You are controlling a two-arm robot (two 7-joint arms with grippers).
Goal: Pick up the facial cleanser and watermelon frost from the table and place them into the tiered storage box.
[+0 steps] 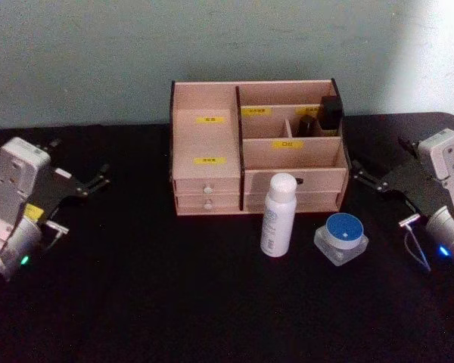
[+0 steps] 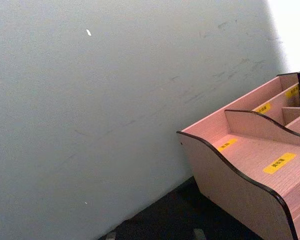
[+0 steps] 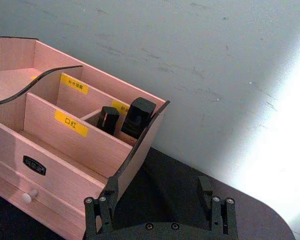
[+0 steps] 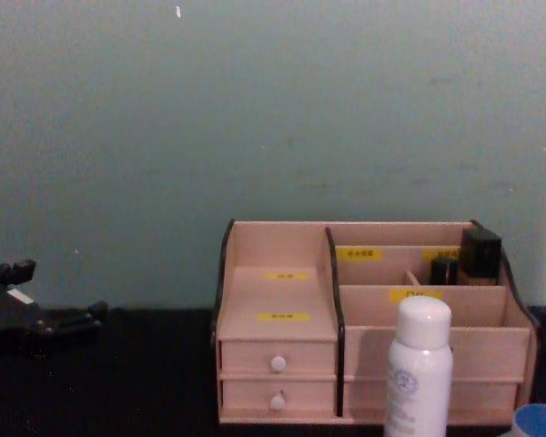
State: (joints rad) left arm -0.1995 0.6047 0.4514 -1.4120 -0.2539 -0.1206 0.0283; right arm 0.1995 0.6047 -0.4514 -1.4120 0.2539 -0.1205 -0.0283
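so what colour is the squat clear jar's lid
Blue lid, white rim; head view shows it best.

right-hand drawers of the pink box (image 1: 204, 162) blocked by the white bottle (image 1: 278, 219) close in front, blue-lidded jar (image 1: 341, 236) parked just beside it on the right, back right compartment taken up by dark containers (image 1: 330, 112), its left side reachable from above, open table (image 1: 151, 295) left on both sides

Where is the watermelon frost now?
In the head view, the watermelon frost sits on the table right of the facial cleanser, before the tiered storage box.
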